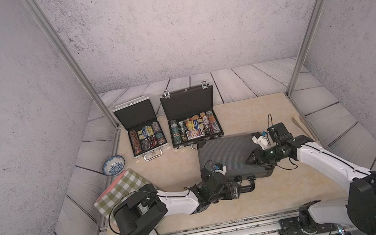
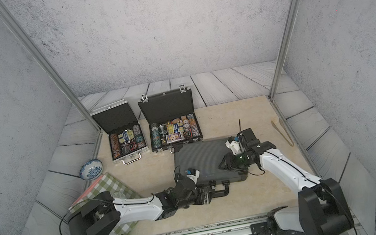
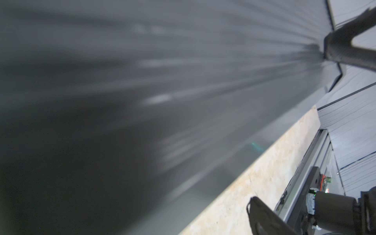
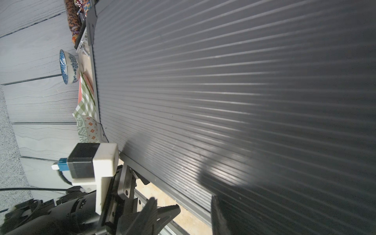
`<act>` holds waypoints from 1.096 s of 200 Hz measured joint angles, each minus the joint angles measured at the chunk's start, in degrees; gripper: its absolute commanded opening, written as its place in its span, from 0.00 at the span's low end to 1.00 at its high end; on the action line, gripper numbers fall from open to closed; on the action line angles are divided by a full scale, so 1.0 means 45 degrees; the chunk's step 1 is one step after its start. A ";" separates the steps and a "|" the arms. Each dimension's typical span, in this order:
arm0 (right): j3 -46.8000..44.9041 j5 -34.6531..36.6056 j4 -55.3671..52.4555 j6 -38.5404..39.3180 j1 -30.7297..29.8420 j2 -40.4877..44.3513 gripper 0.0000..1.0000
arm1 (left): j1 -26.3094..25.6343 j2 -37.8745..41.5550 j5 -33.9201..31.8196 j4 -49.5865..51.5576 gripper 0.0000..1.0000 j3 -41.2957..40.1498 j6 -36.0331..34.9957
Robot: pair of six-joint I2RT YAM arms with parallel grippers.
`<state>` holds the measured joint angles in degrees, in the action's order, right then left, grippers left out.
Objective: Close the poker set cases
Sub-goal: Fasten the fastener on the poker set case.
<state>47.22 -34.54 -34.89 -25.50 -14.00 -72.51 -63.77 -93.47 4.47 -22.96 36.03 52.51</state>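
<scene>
The large grey ribbed case point(image 1: 230, 155) point(image 4: 223, 91) lies near the front with its lid down and its handle point(image 1: 249, 187) toward me. My left gripper point(image 1: 240, 188) is open at the case's front edge beside the handle. Only one of its fingers point(image 3: 262, 213) shows, over the table; the case point(image 3: 183, 81) hides the rest. My right gripper point(image 1: 251, 159) point(image 4: 189, 211) rests on the lid's right part, partly closed, holding nothing. Behind it stand a small silver case point(image 1: 134, 115) and a black case point(image 1: 188, 102), both with lids raised and chips and cards showing.
A blue-patterned bowl point(image 1: 113, 164) and a green checked cloth point(image 1: 121, 190) lie at the left, close to the left arm. Wooden tongs point(image 1: 302, 126) lie at the mat's right edge. Metal posts point(image 1: 101, 104) point(image 1: 296, 72) rise at the back corners.
</scene>
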 measured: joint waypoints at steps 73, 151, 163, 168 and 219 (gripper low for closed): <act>0.0005 -0.0010 0.0000 0.0000 0.0000 -0.0034 0.46 | 0.0039 0.1336 0.0369 -0.0243 0.81 -0.0515 0.0724; 0.0000 -0.0005 0.0010 0.0000 0.0000 -0.0097 0.46 | 0.0073 0.1870 0.0491 0.0223 0.79 0.0262 0.0311; 0.0000 -0.0005 0.0005 0.0000 0.0000 -0.0097 0.46 | 0.0058 0.1705 0.0588 0.0573 0.77 0.0573 0.0121; 0.0000 -0.0010 0.0010 0.0000 0.0000 -0.0097 0.46 | 0.0049 0.1651 0.0607 0.0733 0.75 0.0704 0.0039; -0.0015 -0.0005 0.0015 0.0005 0.0019 -0.0083 0.46 | -0.0180 0.1515 -0.0767 0.2977 0.52 0.1263 -0.0087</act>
<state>47.16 -34.57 -34.83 -25.47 -13.91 -72.88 -64.58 -86.65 1.02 -9.56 41.71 52.12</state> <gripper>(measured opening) 0.458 0.547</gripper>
